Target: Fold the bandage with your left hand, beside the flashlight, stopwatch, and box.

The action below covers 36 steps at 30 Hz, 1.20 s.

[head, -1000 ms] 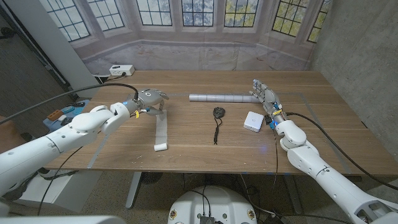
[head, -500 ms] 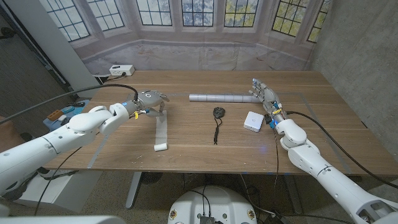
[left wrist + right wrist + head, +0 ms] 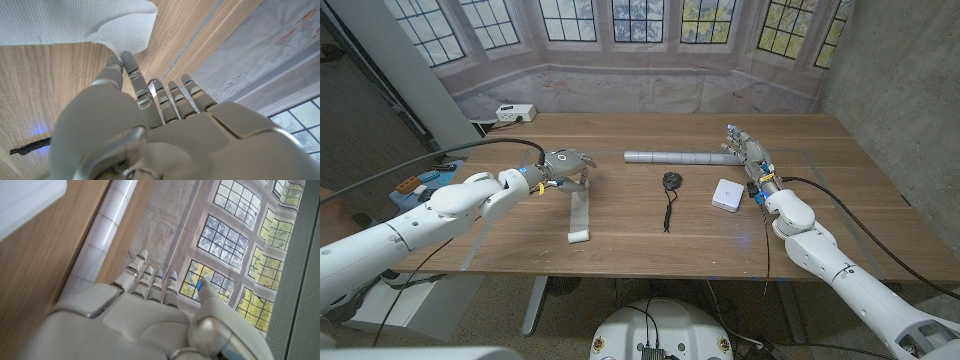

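In the head view the far end of the long white woven bandage strip [image 3: 580, 207] is hidden under the grey robot left hand [image 3: 565, 163], so the grip itself cannot be made out there. In the left wrist view the strip [image 3: 75, 22] runs off the picture's edge. The small black round stopwatch [image 3: 670, 181] is too small to read. In the right wrist view the flat white square box [image 3: 22, 197] is blurred and cut off at the corner.

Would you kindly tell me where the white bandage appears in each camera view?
Head view: the bandage lies left of centre, its far end at the left hand.
Left wrist view: the bandage is pinched by the fingers.
Right wrist view: not in it.
Shared landmark: the left hand.
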### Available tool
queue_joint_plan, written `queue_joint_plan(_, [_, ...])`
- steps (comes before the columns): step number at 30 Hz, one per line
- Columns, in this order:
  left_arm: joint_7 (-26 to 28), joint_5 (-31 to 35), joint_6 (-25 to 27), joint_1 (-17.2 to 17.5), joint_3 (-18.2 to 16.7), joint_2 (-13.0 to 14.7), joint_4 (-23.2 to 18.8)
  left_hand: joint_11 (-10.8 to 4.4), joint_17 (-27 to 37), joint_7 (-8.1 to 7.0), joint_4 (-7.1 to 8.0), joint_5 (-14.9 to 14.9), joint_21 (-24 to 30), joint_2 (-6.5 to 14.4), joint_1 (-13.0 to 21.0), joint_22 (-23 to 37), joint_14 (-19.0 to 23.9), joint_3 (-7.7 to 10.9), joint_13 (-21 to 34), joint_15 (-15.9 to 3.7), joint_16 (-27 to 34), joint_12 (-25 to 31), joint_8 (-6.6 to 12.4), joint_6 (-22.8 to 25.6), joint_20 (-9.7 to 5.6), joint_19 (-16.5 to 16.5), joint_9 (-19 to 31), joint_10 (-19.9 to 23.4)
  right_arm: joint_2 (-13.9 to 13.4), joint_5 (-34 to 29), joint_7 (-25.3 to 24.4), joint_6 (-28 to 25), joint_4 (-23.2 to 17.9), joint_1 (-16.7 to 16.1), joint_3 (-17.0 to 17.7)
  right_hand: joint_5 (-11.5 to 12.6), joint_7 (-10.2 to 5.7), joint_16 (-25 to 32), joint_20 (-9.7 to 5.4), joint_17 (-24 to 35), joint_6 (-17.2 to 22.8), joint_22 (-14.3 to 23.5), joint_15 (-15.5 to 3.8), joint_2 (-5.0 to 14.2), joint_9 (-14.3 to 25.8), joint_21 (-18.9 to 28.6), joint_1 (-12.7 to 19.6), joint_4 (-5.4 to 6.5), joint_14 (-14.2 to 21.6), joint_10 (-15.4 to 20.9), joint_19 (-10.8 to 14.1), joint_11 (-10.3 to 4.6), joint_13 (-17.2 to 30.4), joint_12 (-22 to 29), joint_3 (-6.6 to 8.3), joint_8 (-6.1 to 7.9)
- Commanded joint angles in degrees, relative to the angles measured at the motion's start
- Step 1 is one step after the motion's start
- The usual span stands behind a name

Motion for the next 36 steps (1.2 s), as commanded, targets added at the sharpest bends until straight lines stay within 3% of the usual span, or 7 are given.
queue_joint_plan(1, [-1.1, -0.5, -0.2, 2.5, -1.3, 1.5, -2.8, 0.05, 0.3, -0.02, 0.12, 0.0, 0.1, 0.0, 0.3, 0.2, 0.0, 0.25, 0.2, 0.1, 0.0, -0.1, 0.33, 0.0, -0.13, 0.0, 0.1, 0.3, -0.3, -0.1, 0.4, -0.2, -0.2, 0.3, 0.0, 0.0, -0.05, 0.0, -1.41, 0.2, 0.4, 0.3, -0.77, -0.27, 0.2, 0.0, 0.4, 0.05, 0.5, 0.1, 0.3, 0.02, 0.3, -0.1, -0.22, -0.06])
queue_joint_plan(16, [-1.9, -1.3, -2.5, 3.8, -3.2, 3.6, -3.8, -0.02, 0.3, -0.15, 0.1, -0.1, 0.0, 0.1, 0.3, 0.2, -0.3, 0.2, 0.2, 0.14, -0.1, -0.2, 0.56, -0.1, -0.18, -0.1, 0.1, 0.2, -0.9, -0.5, -0.6, -0.5, -1.8, -0.7, 0.3, 0.0, -0.02, 0.0, -1.38, 0.2, 0.4, 0.3, -0.78, -0.24, 0.2, 0.0, 0.5, 0.0, 0.4, 0.2, 0.3, -0.02, 0.3, -0.1, -0.19, -0.04])
queue_joint_plan(36, [-4.0, -1.6, -6.1, 2.8, -3.6, 3.2, -3.7, 0.14, 0.3, -0.14, 0.13, -0.1, 0.0, 0.2, 0.3, 0.2, -0.9, 0.03, 0.2, 0.27, -0.2, -0.4, 0.85, -0.2, -0.17, -0.5, 0.0, -0.1, -1.0, -1.2, -1.0, -0.7, -2.4, -0.6, 0.2, 0.0, -0.09, 0.0, -1.37, 0.2, 0.4, 0.3, -0.8, -0.25, 0.2, 0.0, 0.4, 0.03, 0.4, 0.2, 0.2, 0.03, 0.3, -0.1, -0.23, -0.04])
